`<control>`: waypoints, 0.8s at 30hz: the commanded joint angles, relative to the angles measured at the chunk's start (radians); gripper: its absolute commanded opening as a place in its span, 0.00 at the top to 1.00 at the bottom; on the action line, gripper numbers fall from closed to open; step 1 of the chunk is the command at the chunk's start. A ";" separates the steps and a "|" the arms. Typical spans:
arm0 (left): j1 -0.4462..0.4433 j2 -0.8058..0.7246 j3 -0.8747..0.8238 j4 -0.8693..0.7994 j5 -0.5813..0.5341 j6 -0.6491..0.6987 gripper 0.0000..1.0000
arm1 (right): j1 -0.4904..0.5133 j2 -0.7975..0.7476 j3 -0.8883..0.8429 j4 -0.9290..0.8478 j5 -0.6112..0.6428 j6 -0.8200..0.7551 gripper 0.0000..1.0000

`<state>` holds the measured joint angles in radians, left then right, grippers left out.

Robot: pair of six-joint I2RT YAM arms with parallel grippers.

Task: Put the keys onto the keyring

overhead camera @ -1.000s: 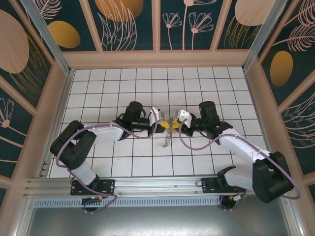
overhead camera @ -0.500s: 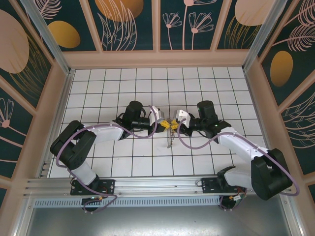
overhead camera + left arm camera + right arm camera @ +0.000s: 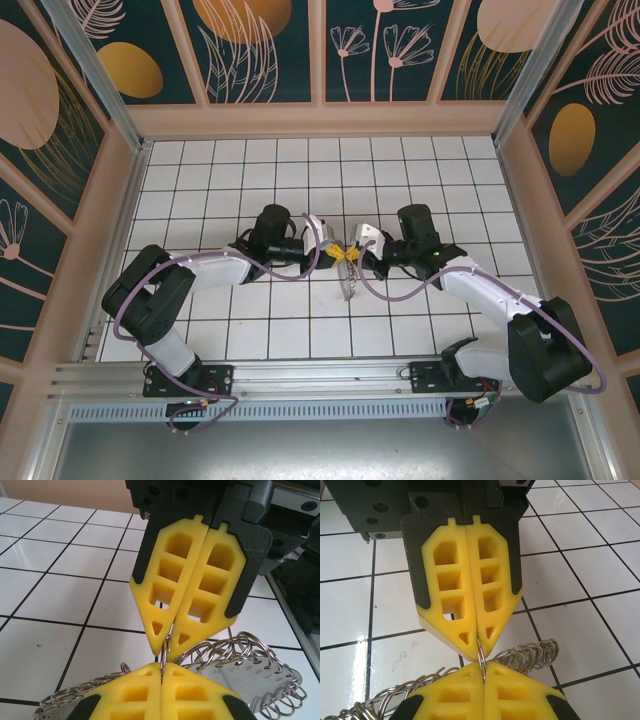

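**ITEM 1. Keyring (image 3: 346,285).** Long, flat, silver-grey metal plate stamped with digits, with many small wire rings along its edges.
Location: hangs directly beneath the point where the 2 claws meet and trails toward the near edge of the white tiled floor (image 3: 250,320). Whether its lower end rests on the tiles cannot be told.
Change: the dangling part has swung slightly to the right.

**ITEM 2. Right claw (image 3: 353,255).** Black body, yellow lattice-moulded fingers.
Change: the arm has slid in toward the centre, and the fingers, a little parted a moment ago, are now pressed flat together.
Condition: clenched on the keyring, pinching 1 thin strand of its wire at the very tips.

**ITEM 3. Left claw (image 3: 339,252).** Same make.
Change: none noted in place or pose.
Condition: clenched on the same strand from the opposite side, tips nose to nose with item 2.

**REMARKS.** The keyring now appears to be held from 2 sides. That is probably the hold needed to spread the strand for a key. Whether a key already sits in the pinch cannot be told.
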<state>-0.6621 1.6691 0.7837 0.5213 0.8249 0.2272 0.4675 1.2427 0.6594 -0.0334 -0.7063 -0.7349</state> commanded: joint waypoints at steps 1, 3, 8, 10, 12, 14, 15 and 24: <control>-0.004 -0.014 0.031 -0.021 -0.019 -0.003 0.93 | 0.008 -0.027 0.024 0.014 0.008 0.012 1.00; -0.004 -0.035 0.017 -0.011 -0.057 -0.014 0.89 | 0.010 -0.035 0.024 0.021 0.019 0.037 1.00; -0.004 -0.126 -0.080 0.134 -0.170 -0.068 0.72 | 0.016 -0.051 0.011 0.049 0.052 0.089 1.00; -0.005 -0.165 -0.121 0.187 -0.223 -0.089 0.64 | 0.016 -0.060 -0.005 0.074 0.057 0.096 1.00; -0.004 -0.212 -0.167 0.244 -0.293 -0.118 0.53 | 0.017 -0.067 -0.018 0.095 0.066 0.101 1.00; -0.004 -0.270 -0.214 0.302 -0.381 -0.154 0.04 | 0.019 -0.073 -0.026 0.111 0.071 0.103 1.00; -0.004 -0.297 -0.239 0.337 -0.433 -0.177 0.01 | 0.019 -0.074 -0.030 0.118 0.075 0.102 1.00; -0.004 -0.450 -0.331 0.390 -0.846 -0.396 0.01 | 0.026 -0.063 -0.043 0.142 0.075 0.107 1.00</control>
<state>-0.6662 1.2446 0.4644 0.8738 0.1757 -0.0406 0.4816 1.1973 0.6250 0.0402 -0.6209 -0.6441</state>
